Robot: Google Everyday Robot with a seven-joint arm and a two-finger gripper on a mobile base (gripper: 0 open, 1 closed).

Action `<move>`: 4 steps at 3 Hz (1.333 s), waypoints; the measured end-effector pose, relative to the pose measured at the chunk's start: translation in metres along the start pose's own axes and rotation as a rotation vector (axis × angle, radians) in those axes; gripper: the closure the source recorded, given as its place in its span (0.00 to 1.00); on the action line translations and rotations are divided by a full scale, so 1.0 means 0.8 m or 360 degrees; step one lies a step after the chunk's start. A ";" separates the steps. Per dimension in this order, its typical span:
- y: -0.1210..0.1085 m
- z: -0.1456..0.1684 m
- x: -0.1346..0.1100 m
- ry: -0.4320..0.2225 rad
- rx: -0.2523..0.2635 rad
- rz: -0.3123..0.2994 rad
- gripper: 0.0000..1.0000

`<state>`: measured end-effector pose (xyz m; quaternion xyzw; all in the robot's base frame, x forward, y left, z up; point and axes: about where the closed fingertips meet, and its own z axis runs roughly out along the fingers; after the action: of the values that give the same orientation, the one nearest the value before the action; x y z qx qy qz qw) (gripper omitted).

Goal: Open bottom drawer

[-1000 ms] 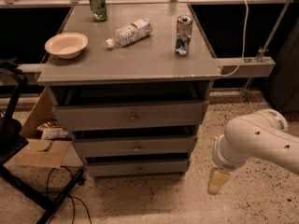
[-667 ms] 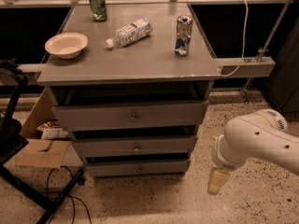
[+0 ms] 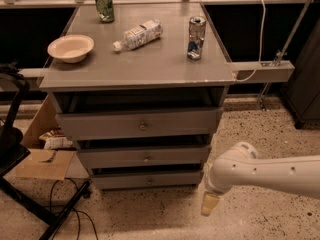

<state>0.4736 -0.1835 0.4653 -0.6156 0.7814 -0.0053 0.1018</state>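
Speckled floor surrounds a grey cabinet [image 3: 220, 76] topped with a bowl [image 3: 70, 47], a bottle [image 3: 137, 34] and a can [image 3: 196, 37]. The bottom drawer [image 3: 148, 180] sits lowest, nearly flush. The gripper [image 3: 210, 204] hangs near its right end, apart from it; whether it is spread cannot be told.

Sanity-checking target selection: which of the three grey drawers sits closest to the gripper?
The bottom drawer, slimmest front, lowest in the stack. The gripper hangs near the floor just right of it in view; the middle drawer and top drawer sit higher.
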 end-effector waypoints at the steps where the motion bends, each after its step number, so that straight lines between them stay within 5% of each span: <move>1: -0.015 0.090 -0.005 -0.0038 0.0030 -0.0043 0.00; 2: -0.030 0.151 -0.018 -0.0081 0.0037 -0.0075 0.00; 4: -0.025 0.155 -0.017 -0.0079 0.0022 -0.0071 0.00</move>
<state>0.5163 -0.1608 0.3485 -0.6322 0.7646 0.0024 0.1253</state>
